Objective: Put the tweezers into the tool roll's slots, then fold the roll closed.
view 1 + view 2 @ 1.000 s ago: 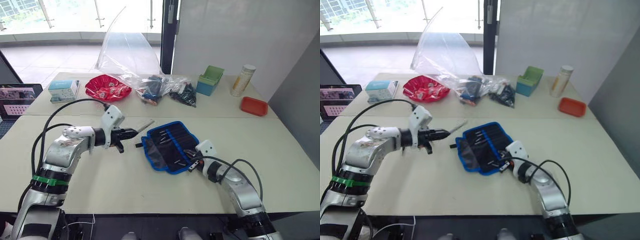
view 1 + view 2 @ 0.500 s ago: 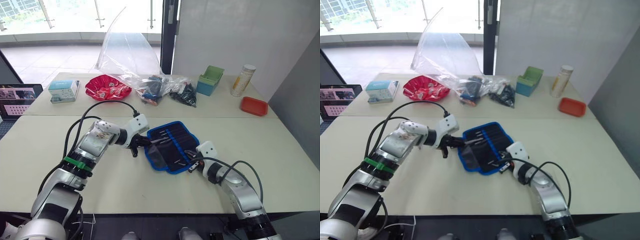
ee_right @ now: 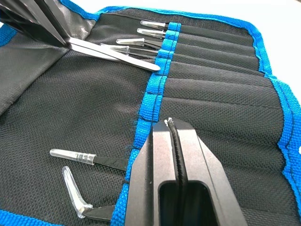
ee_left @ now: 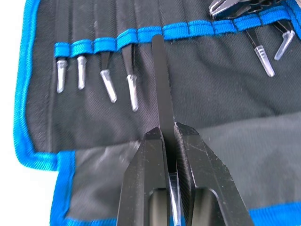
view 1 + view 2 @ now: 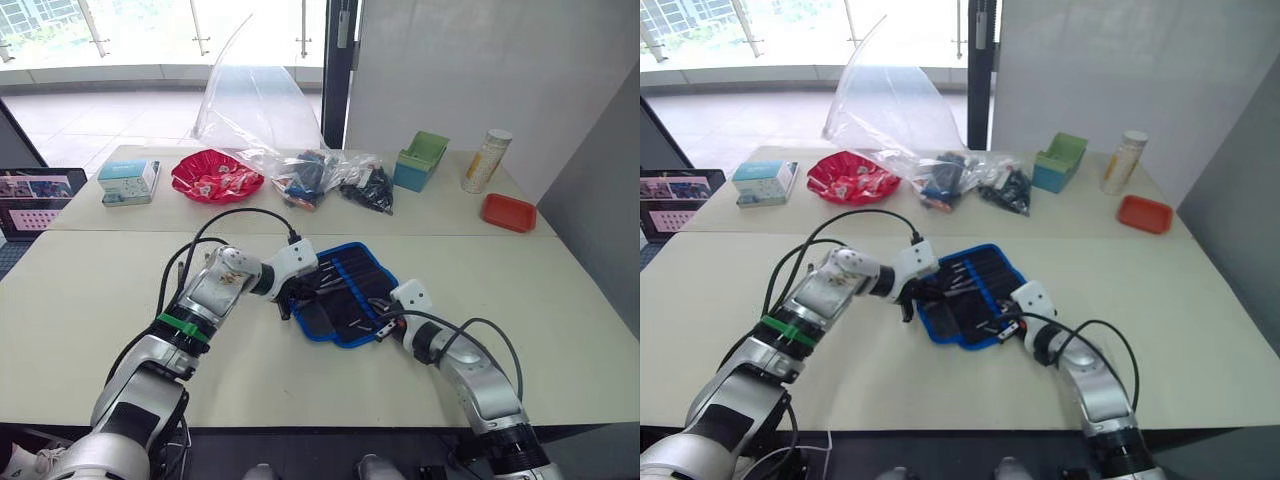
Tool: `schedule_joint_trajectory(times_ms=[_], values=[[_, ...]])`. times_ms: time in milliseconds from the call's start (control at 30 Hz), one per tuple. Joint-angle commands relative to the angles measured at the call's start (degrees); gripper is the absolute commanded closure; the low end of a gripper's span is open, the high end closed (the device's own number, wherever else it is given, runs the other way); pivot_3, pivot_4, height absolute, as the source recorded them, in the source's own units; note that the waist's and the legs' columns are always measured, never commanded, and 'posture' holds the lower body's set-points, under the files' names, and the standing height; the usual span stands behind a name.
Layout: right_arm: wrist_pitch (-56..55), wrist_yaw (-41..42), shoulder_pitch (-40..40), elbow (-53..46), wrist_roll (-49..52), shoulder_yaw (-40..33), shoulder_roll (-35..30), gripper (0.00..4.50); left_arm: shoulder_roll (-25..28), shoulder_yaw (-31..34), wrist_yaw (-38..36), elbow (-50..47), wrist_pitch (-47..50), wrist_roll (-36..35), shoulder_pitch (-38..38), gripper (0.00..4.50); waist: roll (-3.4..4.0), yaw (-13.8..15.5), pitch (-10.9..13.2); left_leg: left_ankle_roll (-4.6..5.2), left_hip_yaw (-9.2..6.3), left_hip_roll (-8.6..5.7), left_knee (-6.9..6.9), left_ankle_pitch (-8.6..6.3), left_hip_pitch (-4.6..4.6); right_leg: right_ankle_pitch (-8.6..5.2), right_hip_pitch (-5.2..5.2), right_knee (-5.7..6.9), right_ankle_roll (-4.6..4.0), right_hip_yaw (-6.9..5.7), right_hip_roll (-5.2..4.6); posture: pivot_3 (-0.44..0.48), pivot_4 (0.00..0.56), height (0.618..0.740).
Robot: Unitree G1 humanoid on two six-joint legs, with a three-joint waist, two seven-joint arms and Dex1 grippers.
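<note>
The tool roll [image 5: 350,292] lies open on the table, blue-edged with a black inside. My left gripper [image 4: 168,134] is shut on a slim black tweezers [image 4: 159,89] and hovers over the roll's left part [image 5: 298,290]. The tweezers' end reaches the blue band of slots [image 4: 197,29]. Several tweezers [image 4: 131,89] with clear tip caps sit in slots beside it, and two more [image 3: 75,155] are at the roll's other end. My right gripper [image 3: 170,123] is shut, its tips resting on the blue band at the roll's near right edge [image 5: 385,325].
Along the back of the table stand a clear plastic bag [image 5: 255,110], a red bowl [image 5: 215,177], a small box [image 5: 127,180], bags of dark parts [image 5: 365,187], a green container [image 5: 420,160], a beige bottle [image 5: 485,160] and a red tray [image 5: 508,212]. A screen [image 5: 35,200] is at far left.
My left arm has swung right with the tweezers, from the bare table left of the roll to over the roll's slots. The right gripper has stayed on the roll's edge.
</note>
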Motion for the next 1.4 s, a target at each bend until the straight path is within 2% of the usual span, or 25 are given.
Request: schedule_joint_trajectory(times_ms=[33, 367, 833, 1033, 1167, 1400], values=[[1.69, -0.13, 0.85, 0.81, -0.09, -0.55, -0.57, 4.5, 0.03, 0.2, 0.02, 0.71, -2.07, 1.7, -1.82, 4.47, 0.0, 0.01, 0.0, 0.0, 0.0, 0.0, 0.0, 0.0, 0.0, 0.0, 0.0, 0.0, 0.0, 0.0, 0.0, 0.0, 0.15, 0.738], [1.64, -0.64, 1.55, 0.67, -0.25, -0.23, -0.09, 4.5, 1.65, 0.72, -3.17, 1.82, -4.17, 3.17, -2.36, 4.47, 0.0, 0.01, 0.0, 0.0, 0.0, 0.0, 0.04, 0.0, 0.0, 0.0, 0.01, 0.04, 0.0, 0.0, 0.0, 0.0, 0.15, 0.738], [1.45, -0.63, 0.68, 1.33, -0.41, 0.09, -0.01, 4.5, -2.76, 0.68, -1.7, 8.02, -6.84, 5.52, -5.22, 4.47, 0.0, 0.0, 0.0, 0.0, 0.0, -0.01, 0.17, 0.0, 0.0, 0.0, 0.02, 0.14, 0.0, 0.0, 0.0, 0.0, 0.15, 0.738], [1.39, -0.74, 1.29, 1.14, -0.47, 0.27, 0.16, 4.5, -9.2, 0.16, -0.44, 14.04, -9.35, 5.76, -8.96, 4.47, 0.0, 0.15, 0.0, 0.0, -0.01, -0.03, 0.24, 0.0, -0.06, 0.0, 0.03, 0.13, 0.01, 0.0, 0.0, 0.0, 0.15, 0.738], [1.7, -0.59, 0.8, 0.99, -0.43, 0.3, 0.06, 4.5, -13.45, 1.7, 4.04, 22.61, -12.78, 6.42, -12.13, 4.47, 0.0, 0.14, 0.0, 0.0, -0.02, -0.04, 0.29, 0.0, -0.08, 0.0, 0.02, 0.14, 0.01, 0.0, 0.0, 0.0, 0.15, 0.738], [1.69, -0.46, 0.37, 1.13, -0.49, 0.17, -0.33, 4.5, -19.08, 3.41, 7.61, 32.18, -17.12, 6.58, -16.02, 4.47, 0.0, 0.1, 0.0, 0.0, -0.03, -0.06, 0.34, 0.0, -0.11, 0.0, 0.02, 0.15, 0.02, 0.0, -0.01, 0.0, 0.15, 0.738]])
